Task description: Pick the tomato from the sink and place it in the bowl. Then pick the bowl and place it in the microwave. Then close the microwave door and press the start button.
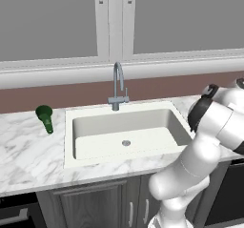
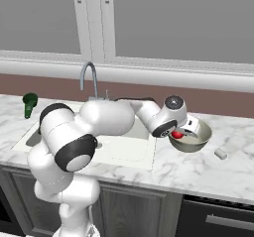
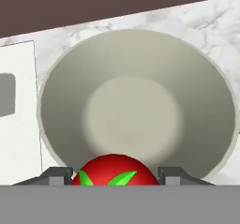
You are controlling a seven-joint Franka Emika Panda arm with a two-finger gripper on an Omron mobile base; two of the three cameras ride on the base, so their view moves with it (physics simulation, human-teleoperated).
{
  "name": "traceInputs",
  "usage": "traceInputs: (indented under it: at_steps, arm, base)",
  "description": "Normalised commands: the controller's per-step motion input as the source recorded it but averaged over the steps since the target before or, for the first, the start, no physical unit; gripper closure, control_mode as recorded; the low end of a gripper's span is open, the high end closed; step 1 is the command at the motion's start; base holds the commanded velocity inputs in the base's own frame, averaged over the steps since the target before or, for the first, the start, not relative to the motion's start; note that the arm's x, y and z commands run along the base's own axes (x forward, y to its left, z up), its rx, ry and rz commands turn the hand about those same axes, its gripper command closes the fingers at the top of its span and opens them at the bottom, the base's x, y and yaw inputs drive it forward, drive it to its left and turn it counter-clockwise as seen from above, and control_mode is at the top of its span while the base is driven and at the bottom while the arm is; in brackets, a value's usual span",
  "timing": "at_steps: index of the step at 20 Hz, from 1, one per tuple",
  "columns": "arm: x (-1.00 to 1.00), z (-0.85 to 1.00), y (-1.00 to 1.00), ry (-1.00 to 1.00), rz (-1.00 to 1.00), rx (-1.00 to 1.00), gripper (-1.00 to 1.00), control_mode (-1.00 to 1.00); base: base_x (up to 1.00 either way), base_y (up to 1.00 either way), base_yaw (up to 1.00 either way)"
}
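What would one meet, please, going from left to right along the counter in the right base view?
Green cup → sink with its faucet → tomato between the gripper fingers, over the bowl → small pale object on the marble counter.

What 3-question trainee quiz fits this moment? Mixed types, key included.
1. True or false: the tomato sits between the tool fingers.
2. What lies directly under the tool? A) sink B) bowl C) green cup
3. Fill in: the sink basin holds only its ____.

Key: 1 true; 2 B; 3 drain
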Motion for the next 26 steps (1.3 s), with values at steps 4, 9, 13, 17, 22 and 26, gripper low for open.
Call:
traceInputs:
  at_steps: [4,9,13,17,22,26]
  arm:
    - [0.00,-0.09,-0.04,0.00,0.06,-0.01,1.00,-1.00]
    - [0.06,0.00,0.00,0.04,0.06,0.00,-1.00,-1.00]
    - [0.25,0.00,-0.09,0.03,0.07,0.00,-1.00,-1.00]
    - [0.38,0.00,-0.09,0.01,0.09,-0.01,-1.00,-1.00]
    - [0.22,0.02,-0.07,0.00,0.13,-0.04,-1.00,-1.00]
    - [-0.10,0.23,0.00,-0.03,0.19,-0.12,-1.00,-1.00]
  base:
    - [0.00,0.00,0.00]
    - [0.00,0.00,0.00]
    - [0.00,0.00,0.00]
    - [0.00,0.00,0.00]
    - [0.00,0.00,0.00]
    - [0.00,0.00,0.00]
